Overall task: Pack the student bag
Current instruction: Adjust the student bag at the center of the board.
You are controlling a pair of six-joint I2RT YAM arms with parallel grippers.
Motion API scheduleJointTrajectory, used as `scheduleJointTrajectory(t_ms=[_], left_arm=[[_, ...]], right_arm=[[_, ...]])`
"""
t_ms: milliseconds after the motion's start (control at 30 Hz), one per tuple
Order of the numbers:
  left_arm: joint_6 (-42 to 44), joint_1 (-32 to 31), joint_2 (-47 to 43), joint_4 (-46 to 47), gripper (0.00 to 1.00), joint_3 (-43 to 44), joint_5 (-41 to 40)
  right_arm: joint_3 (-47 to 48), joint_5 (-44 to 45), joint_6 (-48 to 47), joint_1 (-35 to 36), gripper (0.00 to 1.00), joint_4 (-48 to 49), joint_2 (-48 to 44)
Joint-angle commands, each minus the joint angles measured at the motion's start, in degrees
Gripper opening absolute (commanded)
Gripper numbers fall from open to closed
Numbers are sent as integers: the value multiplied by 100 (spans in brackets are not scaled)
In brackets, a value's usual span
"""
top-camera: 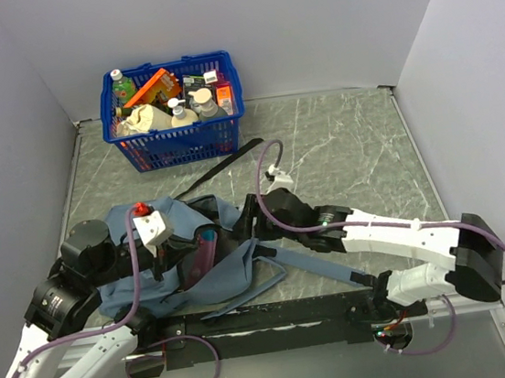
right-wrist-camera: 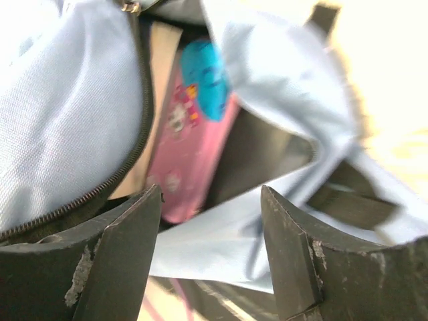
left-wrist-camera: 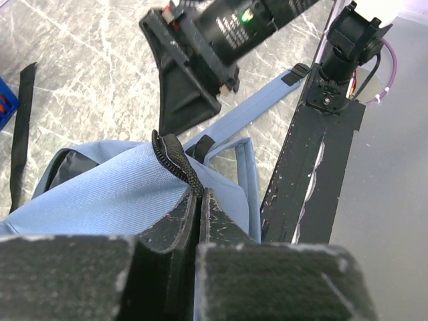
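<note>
The student bag [top-camera: 159, 288], a soft grey-blue backpack, lies at the near left of the table with its mouth held open. My left gripper [left-wrist-camera: 198, 198] is shut on the bag's dark zipper edge [left-wrist-camera: 175, 157] and lifts it. In the right wrist view a pink pencil case [right-wrist-camera: 194, 147] sits inside the bag [right-wrist-camera: 67, 100], partly under the zipper flap. My right gripper [right-wrist-camera: 210, 200] stands open just outside the mouth with nothing between its fingers. From above, the right gripper [top-camera: 247, 219] is at the bag's right side.
A blue plastic basket [top-camera: 182, 142] with bottles and packets stands at the back left. A black strap [top-camera: 224, 167] trails from the bag toward it. A blue shoulder strap [top-camera: 322, 268] runs right. A black base bar [top-camera: 268, 316] lines the near edge.
</note>
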Motion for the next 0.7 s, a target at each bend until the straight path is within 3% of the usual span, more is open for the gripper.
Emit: scheduleJointTrajectory(t_ms=[0,100,133,167,300,467,667], left_arm=[[51,-2,10,622,11,79,579],[76,-11,81,508,68,202,938],[77,-11,90,473,94,254,993],[59,7,107,403,99,385,1002],[409,33,195,-36,96,965,529],[928,33,231,-686,96,1511,-1070],[1104,33,108,-1513,96,1100,-3072]], right_arm=[[221,1035,-761,-9,72,-1055,-86],[388,1140,-1287,-44,77,-1011,89],[440,1072,-1419,-53,79,-968,151],[519,932,-1864,-79,79,-750,212],[976,588,-2483,-79,80,-1028,765],[1258,87,-2651,-105,81,-863,1328],[1732,-537,-2326,-141,80,-739,2522]])
